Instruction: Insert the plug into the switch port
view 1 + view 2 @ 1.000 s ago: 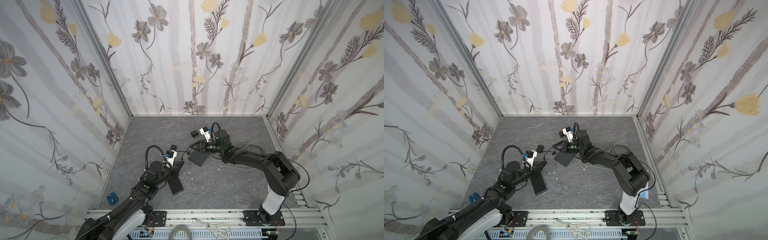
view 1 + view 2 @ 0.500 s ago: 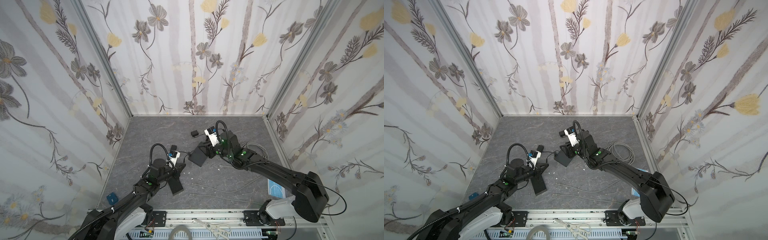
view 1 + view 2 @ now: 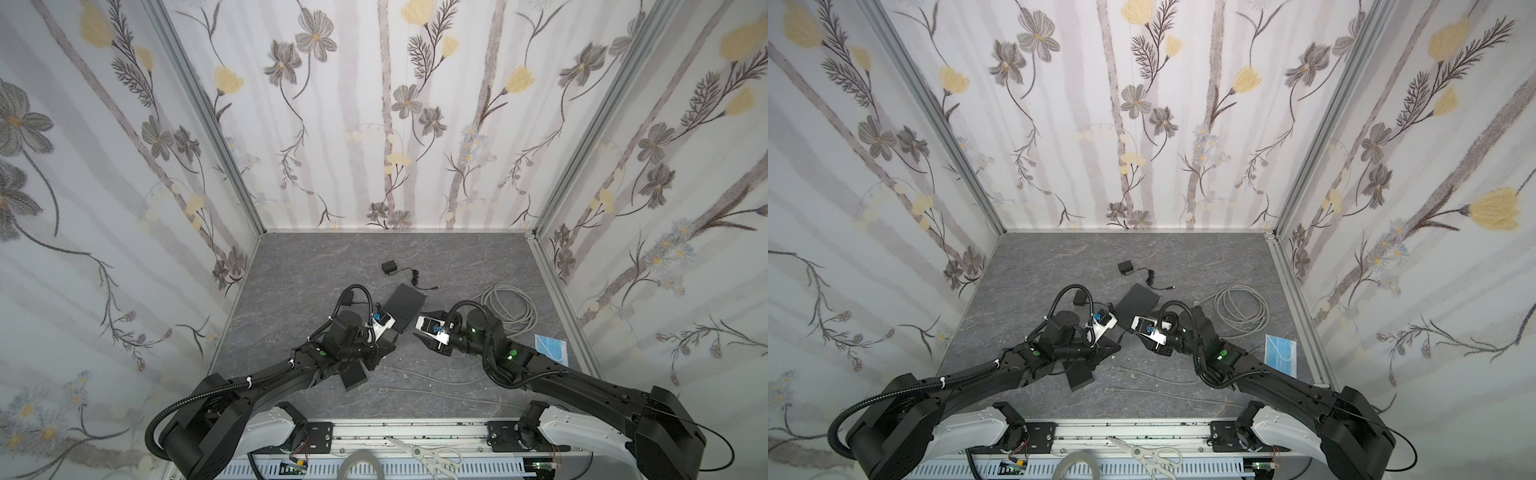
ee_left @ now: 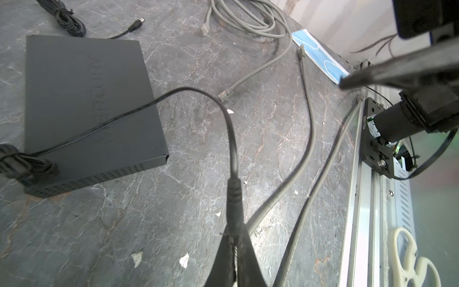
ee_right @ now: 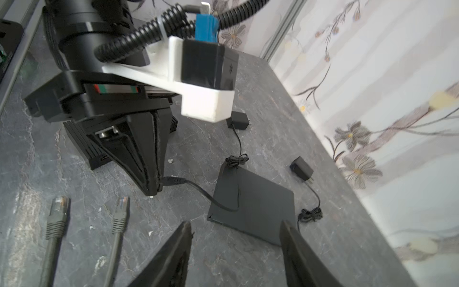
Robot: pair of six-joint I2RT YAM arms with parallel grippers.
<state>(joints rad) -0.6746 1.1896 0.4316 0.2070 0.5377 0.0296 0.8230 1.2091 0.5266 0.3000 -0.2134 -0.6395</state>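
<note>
Near the middle of the grey table, the left gripper is pinched fully closed on the black barrel plug. It holds the plug low by the tabletop, just on the near side of the flat black switch. The plug sits in no port. Its thin cable arcs from the plug across the switch's top to a tied bundle at the switch's far edge. Just right of the left gripper hovers the right gripper, its jaws standing apart with nothing between them, pointing toward the switch. A second black box lies under the left arm. Two grey network connectors lie on the table near the grippers, and a grey cable coil sits to the right.
</note>
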